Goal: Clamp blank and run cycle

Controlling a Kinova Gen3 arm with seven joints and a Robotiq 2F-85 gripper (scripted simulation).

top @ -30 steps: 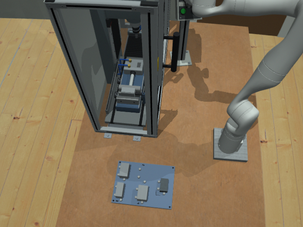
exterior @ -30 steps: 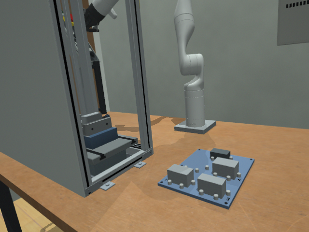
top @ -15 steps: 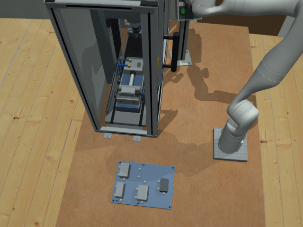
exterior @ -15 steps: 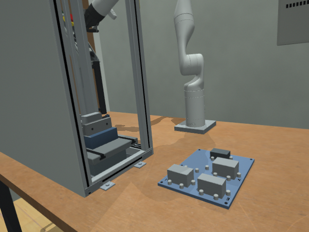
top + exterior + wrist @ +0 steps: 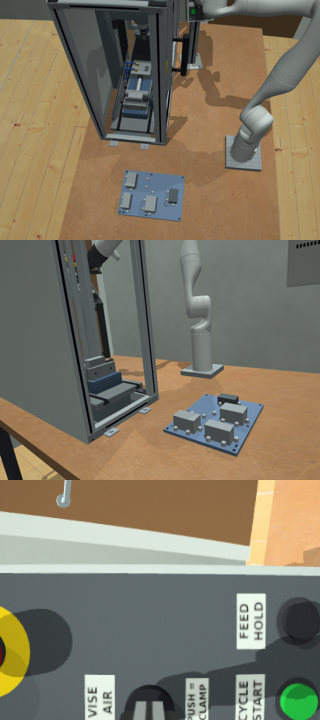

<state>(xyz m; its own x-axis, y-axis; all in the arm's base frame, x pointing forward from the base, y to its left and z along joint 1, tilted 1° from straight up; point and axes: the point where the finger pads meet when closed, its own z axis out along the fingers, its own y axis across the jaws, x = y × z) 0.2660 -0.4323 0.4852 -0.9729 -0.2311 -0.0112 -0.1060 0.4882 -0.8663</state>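
From the top view, you see the machine guard (image 5: 161, 77) (image 5: 147, 343) along the left edge of the desk (image 5: 201, 206) (image 5: 155, 462), reaching toward the far edge, with its black door handle (image 5: 185, 55) standing out on the side toward the desk's right edge. Your blank (image 5: 135, 96) sits in the vise, behind the fixed jaw (image 5: 135, 106) (image 5: 100, 370); you can't tell from here whether it touches that jaw or the work stop. The blue plate (image 5: 161, 184) (image 5: 197, 406) lies nearer the left edge than the right, carrying three other blanks, upright, and the dark setting master (image 5: 173, 195) (image 5: 227, 398), also upright. The arm's base plate (image 5: 255, 166) (image 5: 185, 373) stands by the right edge, and the arm (image 5: 286, 69) (image 5: 191, 268) reaches over to the control column (image 5: 194, 43) (image 5: 103, 330) near the far edge. In the exterior view, you find the fixed jaw through the guard's framed end, with a light metal top showing above it, while the gripper (image 5: 95, 269) (image 5: 149, 711) is high up behind the posts, partly hidden. In the wrist view, your gripper is fully closed with nothing in its grasp, its fingertips over the black VISE AIR knob (image 5: 150, 694); you can't tell whether they touch it or how far in it is. The green CYCLE START button (image 5: 299, 701) is to the picture's right, below FEED HOLD (image 5: 301, 621).
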